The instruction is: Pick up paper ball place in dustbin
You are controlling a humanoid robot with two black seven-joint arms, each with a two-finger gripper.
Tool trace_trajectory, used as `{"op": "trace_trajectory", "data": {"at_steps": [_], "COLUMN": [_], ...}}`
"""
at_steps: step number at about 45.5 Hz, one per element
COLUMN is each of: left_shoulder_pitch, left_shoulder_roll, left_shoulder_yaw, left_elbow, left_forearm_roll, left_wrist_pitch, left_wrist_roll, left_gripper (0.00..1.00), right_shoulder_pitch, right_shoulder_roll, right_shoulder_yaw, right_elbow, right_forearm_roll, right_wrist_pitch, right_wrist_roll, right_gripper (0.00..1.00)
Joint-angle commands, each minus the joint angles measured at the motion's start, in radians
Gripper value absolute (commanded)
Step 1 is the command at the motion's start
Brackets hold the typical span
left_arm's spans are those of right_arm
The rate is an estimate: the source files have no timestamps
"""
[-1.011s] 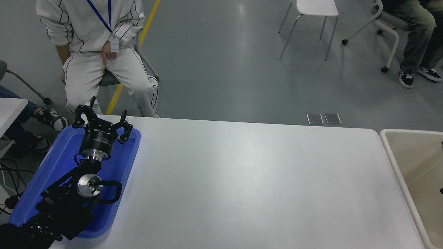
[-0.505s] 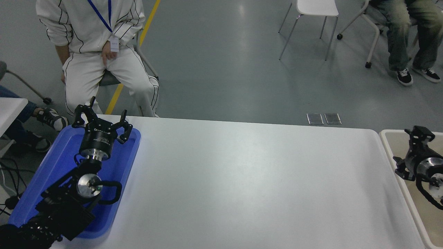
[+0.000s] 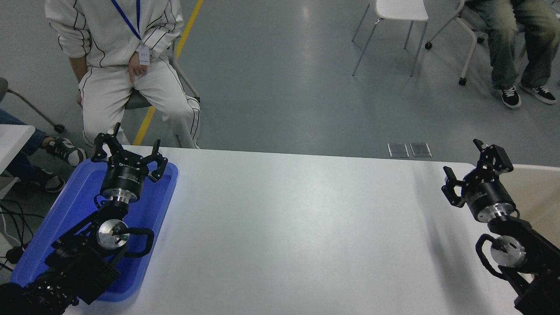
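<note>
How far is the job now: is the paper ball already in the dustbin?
No paper ball shows on the table. The right hand is open and empty at the dustbin edge, so dropping looks done, though the bin's inside is mostly hidden. The left hand is parked over the blue tray.

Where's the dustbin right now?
In the head view the dustbin sits at the far right edge, against the table's right end, partly hidden behind the open right gripper.

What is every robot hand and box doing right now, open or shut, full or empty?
Left end effector: open, holding nothing, parked above the blue tray.
Right end effector: open, holding nothing, at the table's right end by the dustbin.
Blue tray: no loose things showing in it.
Dustbin: open-topped; arm hides much of the inside.
Paper ball: not visible.
</note>
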Motion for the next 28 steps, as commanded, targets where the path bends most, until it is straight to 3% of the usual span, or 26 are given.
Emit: {"op": "trace_trajectory", "data": {"at_steps": [1,28], "left_shoulder_pitch": [0.000,0.000], "left_shoulder_roll": [0.000,0.000], "left_shoulder_yaw": [0.000,0.000], "left_elbow": [0.000,0.000], "left_forearm_roll": [0.000,0.000], "left_wrist_pitch": [0.000,0.000], "left_wrist_roll": [0.000,0.000], "left_gripper": [1.00,1.00], "right_shoulder_pitch": [0.008,0.016], "right_shoulder_roll": [0.055,0.052], "right_shoulder_yaw": [0.003,-0.078], "right_elbow": [0.002,0.005], "right_forearm_roll": [-0.001,-0.001], "right_wrist_pitch": [-0.049,-0.083], "right_wrist_roll": [0.079,0.076], "right_gripper": [1.00,1.00]}}
